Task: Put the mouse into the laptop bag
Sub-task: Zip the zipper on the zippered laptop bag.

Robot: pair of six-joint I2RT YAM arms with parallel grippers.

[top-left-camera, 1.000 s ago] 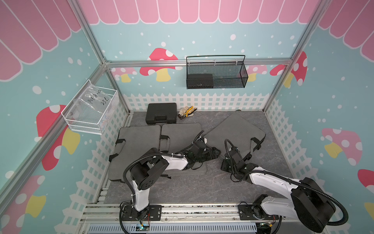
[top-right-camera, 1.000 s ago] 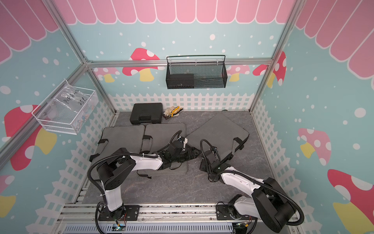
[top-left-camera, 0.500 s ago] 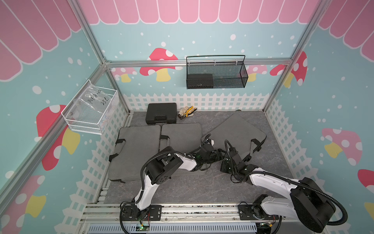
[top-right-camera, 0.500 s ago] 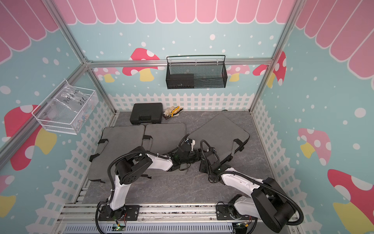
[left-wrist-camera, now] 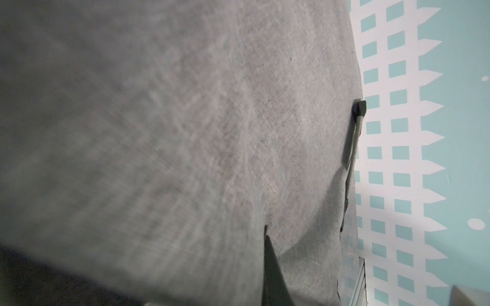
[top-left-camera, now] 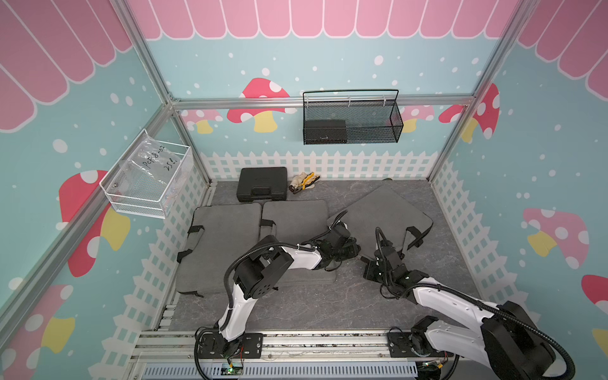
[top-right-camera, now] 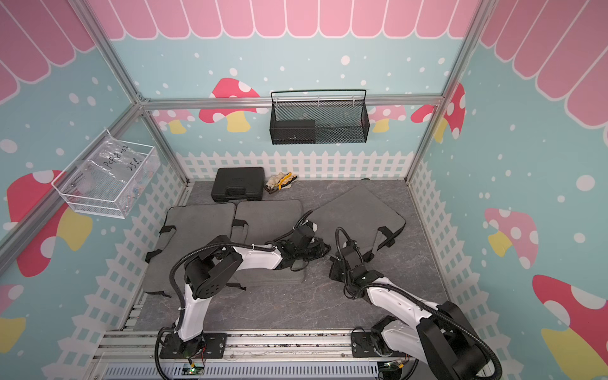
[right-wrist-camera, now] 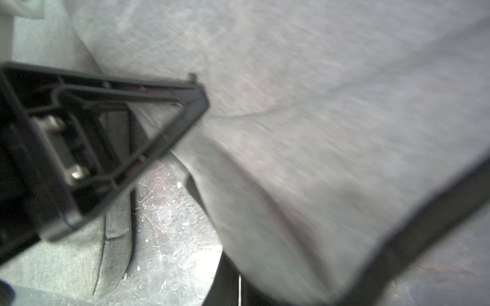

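Bag lay right-rear on table, long axis near-left to far-right, handle on near-right edge. Mouse hidden; heading untellable. Left gripper, right gripper both closed at bag's near-left edge; hold unclear.

You have teal walls printed with white dots, red-capped mushrooms with yellow stems and a pink scalloped border across the top of the frame. A white picket-fence print runs along their foot. Silver aluminium frame bars follow the corners and cross the back wall. The dark grey marbled floor fills the lower centre. A black wire-mesh basket hangs on the back wall, upper centre; a white wire-mesh basket hangs at centre left. Light is even and soft.
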